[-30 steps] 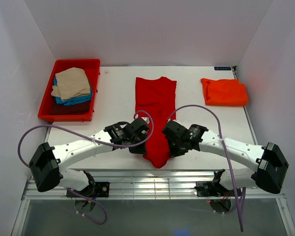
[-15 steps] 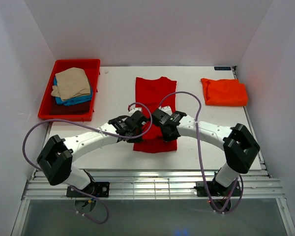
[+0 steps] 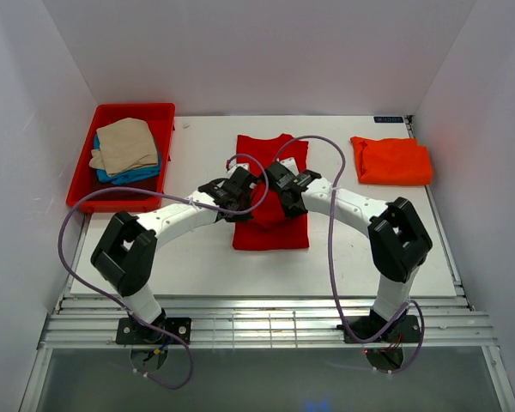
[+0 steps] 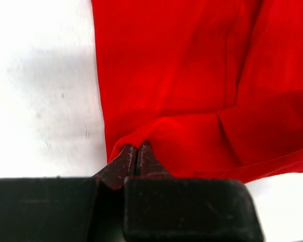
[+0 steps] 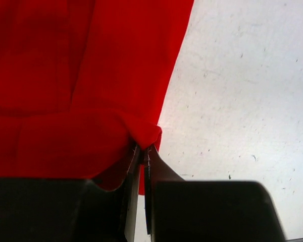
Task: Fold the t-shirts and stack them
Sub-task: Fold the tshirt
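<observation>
A bright red t-shirt (image 3: pixel 271 225) lies folded lengthwise in the middle of the table, its near end lifted and carried over the rest. My left gripper (image 3: pixel 247 196) is shut on the left corner of that end (image 4: pixel 122 143). My right gripper (image 3: pixel 283 194) is shut on the right corner (image 5: pixel 150 135). Both hold the hem a little above the shirt's middle. An orange-red t-shirt (image 3: pixel 392 160) lies folded at the back right. A beige t-shirt (image 3: pixel 124 144) lies on a blue one (image 3: pixel 137 174) and a dark red one (image 3: pixel 112 189) at the back left.
A rigid red plastic tray (image 3: pixel 160 178) at the back left holds the beige, blue and dark red shirts. White walls close in the table on three sides. The table's front edge (image 3: pixel 266 296) runs along a metal rail.
Both grippers have moved from the table's near edge towards the back, carrying the red shirt's near end up and over its middle. The arms have stretched out.
</observation>
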You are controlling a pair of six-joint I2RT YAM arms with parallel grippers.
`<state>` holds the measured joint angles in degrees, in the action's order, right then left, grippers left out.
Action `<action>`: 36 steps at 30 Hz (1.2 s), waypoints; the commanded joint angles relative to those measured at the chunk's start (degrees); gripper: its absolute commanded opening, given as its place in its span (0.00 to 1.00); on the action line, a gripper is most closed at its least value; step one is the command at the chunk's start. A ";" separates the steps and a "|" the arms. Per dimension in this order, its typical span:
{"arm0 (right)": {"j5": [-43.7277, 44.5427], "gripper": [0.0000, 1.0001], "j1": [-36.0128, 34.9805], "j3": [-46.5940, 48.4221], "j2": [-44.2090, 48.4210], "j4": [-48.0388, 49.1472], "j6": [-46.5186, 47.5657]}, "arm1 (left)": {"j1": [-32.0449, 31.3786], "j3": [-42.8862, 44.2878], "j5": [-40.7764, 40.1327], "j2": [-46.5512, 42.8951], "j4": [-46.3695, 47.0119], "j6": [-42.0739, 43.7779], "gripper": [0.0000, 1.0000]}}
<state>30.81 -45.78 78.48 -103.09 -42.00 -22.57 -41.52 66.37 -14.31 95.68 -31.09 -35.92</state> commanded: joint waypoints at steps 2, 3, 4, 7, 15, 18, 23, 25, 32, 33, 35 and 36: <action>2.24 0.08 1.30 6.32 -3.25 3.15 4.46 | 2.57 4.82 0.15 2.05 2.70 3.58 0.00; 2.33 0.08 1.65 7.21 -3.87 3.15 5.33 | 3.10 5.52 0.24 2.49 2.70 3.84 0.00; 2.33 0.08 1.92 8.00 -5.09 3.15 5.78 | 3.72 5.87 0.50 3.02 3.05 4.10 0.00; 2.77 0.08 3.32 10.81 -7.03 3.15 7.18 | 5.74 7.19 1.12 3.81 3.32 4.72 0.00; 3.38 0.08 6.40 14.77 -10.29 3.15 9.38 | 9.35 10.27 4.81 7.94 4.55 5.69 0.00; 3.29 0.08 7.37 14.95 -10.90 2.98 9.91 | 9.79 11.94 6.13 10.40 4.90 6.13 0.00; 3.38 0.08 8.16 14.95 -11.87 2.80 10.26 | 10.14 14.31 7.54 13.57 4.99 7.09 0.00; 3.38 0.08 8.34 15.04 -12.40 2.80 10.26 | 10.23 14.58 7.54 14.45 5.16 7.27 0.00; 3.20 0.08 9.57 17.93 -17.57 3.76 11.05 | 11.19 15.10 3.07 14.27 5.69 6.04 0.00; 3.29 0.08 10.09 18.55 -18.11 3.77 11.14 | 11.28 15.37 2.10 14.10 5.69 5.43 0.00; 4.60 0.17 10.45 21.00 -19.07 3.68 11.23 | 11.46 15.98 -1.66 13.05 5.69 4.90 0.05; 5.22 0.21 10.71 21.88 -19.08 3.68 11.93 | 11.46 16.25 -3.43 12.52 5.43 4.72 0.09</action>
<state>32.67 -36.38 96.01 -122.26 -39.18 -12.12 -30.79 79.94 -10.85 111.81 -26.68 -30.24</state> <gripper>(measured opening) 0.179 0.064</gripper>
